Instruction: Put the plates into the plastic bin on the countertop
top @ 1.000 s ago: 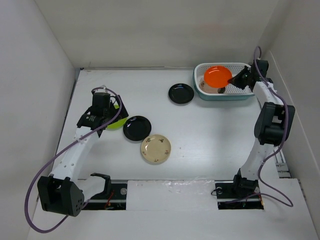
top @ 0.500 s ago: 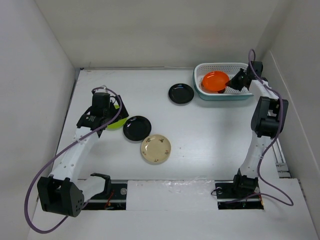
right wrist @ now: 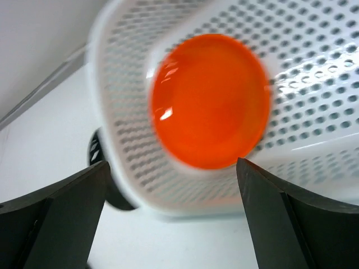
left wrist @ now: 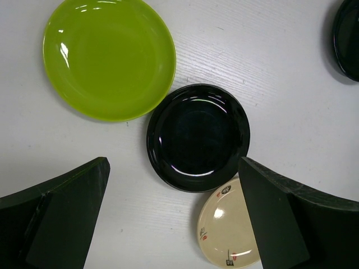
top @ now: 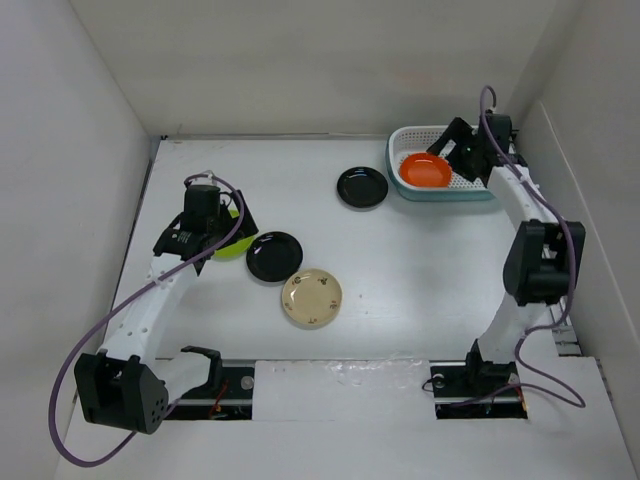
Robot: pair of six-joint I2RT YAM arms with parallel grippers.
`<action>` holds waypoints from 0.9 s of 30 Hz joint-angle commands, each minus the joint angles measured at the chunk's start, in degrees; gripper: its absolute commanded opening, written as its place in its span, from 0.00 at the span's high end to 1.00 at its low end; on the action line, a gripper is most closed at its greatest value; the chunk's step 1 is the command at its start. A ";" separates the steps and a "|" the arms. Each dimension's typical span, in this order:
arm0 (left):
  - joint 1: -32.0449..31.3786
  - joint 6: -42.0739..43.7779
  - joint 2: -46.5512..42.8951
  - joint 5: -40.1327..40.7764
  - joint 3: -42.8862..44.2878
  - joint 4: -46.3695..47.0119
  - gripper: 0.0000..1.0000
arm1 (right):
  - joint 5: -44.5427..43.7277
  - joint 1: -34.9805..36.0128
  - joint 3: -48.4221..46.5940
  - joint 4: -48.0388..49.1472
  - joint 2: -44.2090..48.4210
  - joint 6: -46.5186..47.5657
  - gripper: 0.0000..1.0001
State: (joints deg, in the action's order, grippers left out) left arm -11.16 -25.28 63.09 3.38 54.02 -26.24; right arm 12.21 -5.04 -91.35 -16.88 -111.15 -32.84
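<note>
1. A white perforated plastic bin point(top: 412, 134) with rounded corners and a teal base is seen at the far right corner of the matte white countertop point(top: 430, 270).
2. A glossy orange round plate point(top: 424, 169) is found lying flat inside the bin, on its holed floor.
3. The right gripper point(top: 458, 152) is held over the bin; its jaws are spread wide and nothing is gripped.
4. The left gripper point(left wrist: 174, 162) is held near the left edge, jaws wide apart and empty, above a smooth lime green round plate.
5. A glossy black round plate is seen just beside that green plate, away from the left edge.
6. A cream round plate with dark marks point(top: 311, 298) is set close to the black one, on its near side.
7. A second glossy black plate point(top: 362, 187) is seen just left of the bin.
</note>
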 commanded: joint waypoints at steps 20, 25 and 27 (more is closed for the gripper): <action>0.08 -1.62 -1.04 7.08 1.44 -0.66 0.00 | 11.08 43.09 51.10 33.23 15.63 -3.99 0.07; 0.08 -1.62 -1.04 7.08 1.44 -0.66 0.00 | 13.18 44.24 52.32 37.97 9.74 -5.83 0.21; 0.08 -1.62 -1.04 7.08 1.44 -0.66 0.00 | 13.72 44.24 52.33 39.82 6.84 -6.44 0.32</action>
State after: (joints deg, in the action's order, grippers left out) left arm -11.16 -26.44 63.07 9.58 54.02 -26.85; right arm 25.47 39.18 -41.32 21.82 -99.50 -38.17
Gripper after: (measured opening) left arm 0.993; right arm 0.695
